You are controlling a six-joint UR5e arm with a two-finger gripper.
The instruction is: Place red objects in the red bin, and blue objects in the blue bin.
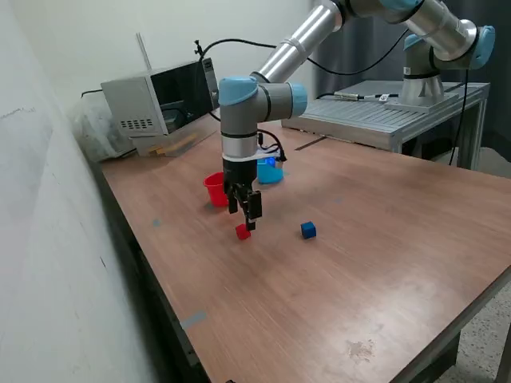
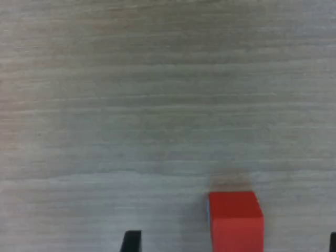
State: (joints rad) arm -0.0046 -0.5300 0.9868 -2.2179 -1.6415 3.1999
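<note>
One small red cube [image 1: 243,232] lies on the wooden table, and one dark blue cube [image 1: 308,230] lies to the exterior view's right of it. The other red and blue cubes are not in view. The red cup [image 1: 214,189] and the light blue cup [image 1: 270,172] stand behind them, partly hidden by the arm. My gripper [image 1: 243,212] hangs just above the red cube, open and empty. In the wrist view the red cube [image 2: 235,220] lies between the two dark fingertips [image 2: 131,242], about midway.
A grey box-like appliance [image 1: 156,100] stands at the table's far corner by the wall. A metal bench [image 1: 383,112] carries the arm's base at the exterior view's right. The table edge [image 1: 136,263] runs along the exterior view's left.
</note>
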